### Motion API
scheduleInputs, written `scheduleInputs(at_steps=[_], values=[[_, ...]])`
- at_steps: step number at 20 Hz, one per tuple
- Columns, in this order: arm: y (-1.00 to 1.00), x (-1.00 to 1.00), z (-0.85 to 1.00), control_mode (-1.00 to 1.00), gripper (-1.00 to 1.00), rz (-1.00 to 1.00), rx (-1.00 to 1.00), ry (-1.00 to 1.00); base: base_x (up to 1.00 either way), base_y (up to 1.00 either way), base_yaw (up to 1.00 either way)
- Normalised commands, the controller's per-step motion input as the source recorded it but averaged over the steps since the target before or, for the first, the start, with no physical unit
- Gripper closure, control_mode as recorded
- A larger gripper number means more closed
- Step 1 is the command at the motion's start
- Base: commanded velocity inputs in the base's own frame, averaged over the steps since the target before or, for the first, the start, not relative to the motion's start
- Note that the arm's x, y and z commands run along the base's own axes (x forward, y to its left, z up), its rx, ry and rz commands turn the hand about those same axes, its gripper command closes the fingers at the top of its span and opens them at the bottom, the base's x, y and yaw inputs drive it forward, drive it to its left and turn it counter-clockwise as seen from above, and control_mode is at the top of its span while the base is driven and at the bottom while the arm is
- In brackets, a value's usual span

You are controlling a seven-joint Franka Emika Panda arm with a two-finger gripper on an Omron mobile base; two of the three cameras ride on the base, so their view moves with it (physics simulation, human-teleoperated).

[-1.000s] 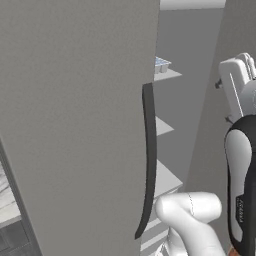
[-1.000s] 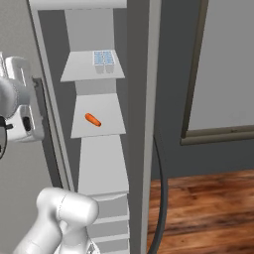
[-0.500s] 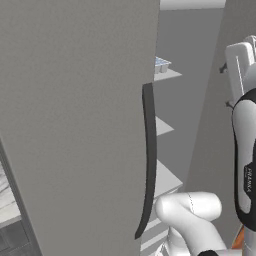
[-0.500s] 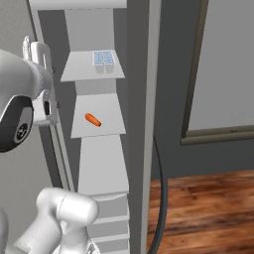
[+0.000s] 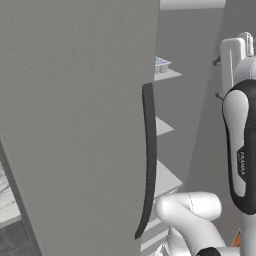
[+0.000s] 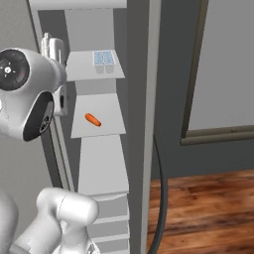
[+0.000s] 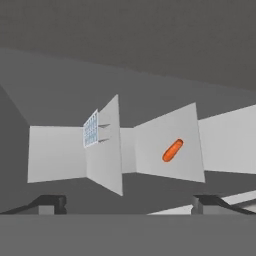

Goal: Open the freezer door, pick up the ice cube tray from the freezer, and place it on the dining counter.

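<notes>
The freezer door point(image 5: 75, 125) stands swung open, its long dark curved handle point(image 5: 148, 165) at its edge. Inside, the ice cube tray point(image 6: 103, 57) with light blue cells lies on an upper white shelf point(image 6: 79, 69); it also peeks past the door in the left base view point(image 5: 161, 63). In the hand view my gripper point(image 7: 130, 204) is open, fingertips point(image 7: 50, 202) wide apart with nothing between them. It faces the shelves from some way off, with the ice cube tray point(image 7: 90, 129) ahead. The dining counter is out of view.
An orange carrot-like thing point(image 6: 92, 119) lies on the shelf below the tray and shows in the hand view point(image 7: 172, 150). Right of the shelves stands a grey upright panel point(image 6: 144, 99) with a dark curved handle point(image 6: 162, 198). Wood floor point(image 6: 208, 213) lies lower right.
The arm has lifted and swung closer to the open freezer, carrying the hand up toward the tray's shelf level. The jaws stay open. Tray and door have not moved.
</notes>
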Motion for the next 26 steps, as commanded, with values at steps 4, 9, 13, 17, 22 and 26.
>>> scheduleInputs(at_steps=[4,9,13,17,22,26], values=[[-0.04,0.35,-0.01,-1.0,-1.0,0.0,0.07,-0.02,0.0,0.0,0.0],[-0.11,0.36,0.0,-1.0,-1.0,0.02,0.07,0.0,0.0,0.0,0.0],[-0.06,0.38,-0.01,-1.0,-1.0,0.05,0.06,0.0,0.0,0.0,0.0],[0.0,0.34,-0.06,-1.0,-1.0,0.04,0.02,0.0,0.0,0.0,0.0],[0.0,0.36,-0.12,-1.0,-1.0,0.02,0.0,0.0,0.0,0.0,0.0],[0.0,0.35,-0.09,-1.0,-1.0,0.0,0.0,0.0,0.0,0.0,0.0]])
